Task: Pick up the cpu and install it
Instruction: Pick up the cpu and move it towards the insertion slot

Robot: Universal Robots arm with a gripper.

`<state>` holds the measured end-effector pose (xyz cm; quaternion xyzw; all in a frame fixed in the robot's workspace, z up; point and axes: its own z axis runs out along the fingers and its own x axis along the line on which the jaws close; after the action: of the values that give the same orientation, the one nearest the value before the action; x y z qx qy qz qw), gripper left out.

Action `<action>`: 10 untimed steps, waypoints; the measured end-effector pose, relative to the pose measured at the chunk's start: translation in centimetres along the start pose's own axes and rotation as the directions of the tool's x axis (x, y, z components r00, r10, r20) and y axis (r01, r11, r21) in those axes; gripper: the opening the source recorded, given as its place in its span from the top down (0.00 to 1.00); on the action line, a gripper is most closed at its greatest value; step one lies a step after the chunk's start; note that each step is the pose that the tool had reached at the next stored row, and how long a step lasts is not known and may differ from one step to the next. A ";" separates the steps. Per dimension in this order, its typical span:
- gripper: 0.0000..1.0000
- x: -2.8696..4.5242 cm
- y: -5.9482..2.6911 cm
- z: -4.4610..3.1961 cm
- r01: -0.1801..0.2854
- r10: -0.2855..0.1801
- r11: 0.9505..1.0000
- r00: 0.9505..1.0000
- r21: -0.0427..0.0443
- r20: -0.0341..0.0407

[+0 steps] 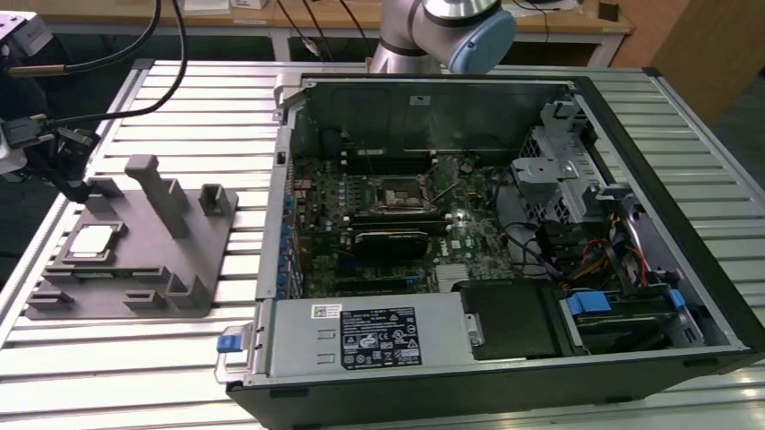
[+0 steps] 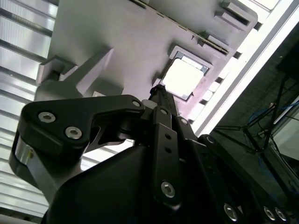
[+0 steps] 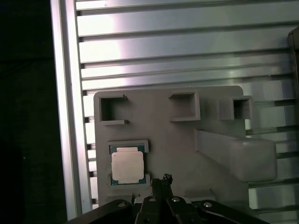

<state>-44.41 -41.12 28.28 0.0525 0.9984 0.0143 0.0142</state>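
From the exterior view's left: dark floor off the edge, black cables (image 1: 152, 27) slung across the corner of the worktop (image 1: 143, 376). Ribbed aluminium slats all over, shiny, strong glare in both wrist views.

Grey plastic fixture (image 1: 143, 278) flat on the slats near that left edge, with upright posts and square pockets. cpu (image 1: 96, 242) flat in a shallow square recess of the fixture, pale metal top up, on the side toward the worktop's edge. Not picked up yet.

Gripper (image 3: 164, 179) over the fixture in the first wrist view, tip just beside a corner of the cpu. Not touching, still above it. Jaws drawn together into one narrow black tip, holding nothing. Same in the second wrist view: tip at the rim of the recess, cpu bright just past it.

Middle of the exterior view: open computer case (image 1: 431, 116) lying on its side on the slats, just beside the fixture. Green motherboard (image 1: 478, 233) inside, black square socket (image 1: 400, 193) near its centre. Grey power supply (image 1: 358, 336) along the near edge, blue latch (image 1: 233, 341) at its corner. Arm (image 1: 436, 27) rising behind the case, grey with a pale blue cap.

Further right inside the case: metal drive cage (image 1: 556, 170), tangle of coloured wires (image 1: 597, 255).

Room behind: wooden desk (image 1: 574, 25) along the back, wooden panel (image 1: 705, 54) in the exterior view's right corner.
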 end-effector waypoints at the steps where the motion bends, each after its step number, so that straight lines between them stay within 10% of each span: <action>1: 0.89 0.16 -0.02 0.15 0.000 0.000 1.000 1.000 0.000 0.000; 10: 0.89 1.38 -0.19 1.68 0.000 0.000 1.000 1.000 0.000 0.000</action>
<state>-45.75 -41.12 26.56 0.0525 0.9984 0.0141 0.0142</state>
